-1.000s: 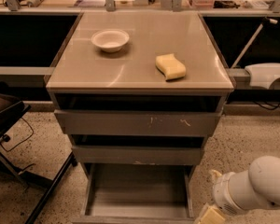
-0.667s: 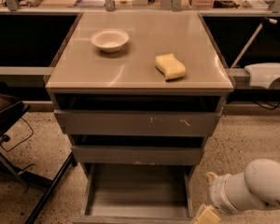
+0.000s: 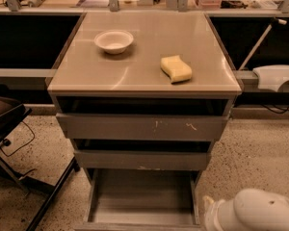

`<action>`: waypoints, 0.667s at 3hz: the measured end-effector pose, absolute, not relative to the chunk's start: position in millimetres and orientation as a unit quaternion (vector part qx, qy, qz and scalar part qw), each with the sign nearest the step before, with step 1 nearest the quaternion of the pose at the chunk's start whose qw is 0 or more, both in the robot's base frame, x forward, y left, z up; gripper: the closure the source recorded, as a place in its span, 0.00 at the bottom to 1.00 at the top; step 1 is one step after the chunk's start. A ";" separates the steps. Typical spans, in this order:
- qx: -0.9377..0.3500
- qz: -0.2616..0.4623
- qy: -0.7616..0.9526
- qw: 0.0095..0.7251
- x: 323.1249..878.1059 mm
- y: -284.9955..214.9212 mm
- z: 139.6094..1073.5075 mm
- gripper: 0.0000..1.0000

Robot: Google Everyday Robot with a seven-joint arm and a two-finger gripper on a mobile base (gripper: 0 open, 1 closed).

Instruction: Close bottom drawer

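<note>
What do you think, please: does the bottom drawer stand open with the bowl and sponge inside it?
No: the camera view shows the bowl and sponge on the cabinet top; the bottom drawer does stand open. The gripper is out of view, lower right.

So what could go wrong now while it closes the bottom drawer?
1. The bottom drawer is far out and the arm sits low at its right corner, with the gripper out of view past the lower edge; an off-centre push may jam it askew.
2. The middle drawer stands partly open above it, so the arm might knock that front.
3. A slam could shake the bowl on top.
</note>
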State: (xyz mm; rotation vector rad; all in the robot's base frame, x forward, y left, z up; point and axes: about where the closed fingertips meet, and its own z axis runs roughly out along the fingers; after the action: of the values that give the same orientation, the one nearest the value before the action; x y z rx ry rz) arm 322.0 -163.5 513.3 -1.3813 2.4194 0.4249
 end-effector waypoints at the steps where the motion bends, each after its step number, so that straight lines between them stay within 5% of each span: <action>1: -0.480 0.155 0.856 0.113 297.6 -160.3 425.5 0.00; 2: -0.457 0.152 0.868 0.122 316.4 -166.5 329.7 0.00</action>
State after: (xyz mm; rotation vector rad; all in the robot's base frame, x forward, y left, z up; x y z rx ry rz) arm 316.4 -166.5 329.7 -1.3341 2.5338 0.4425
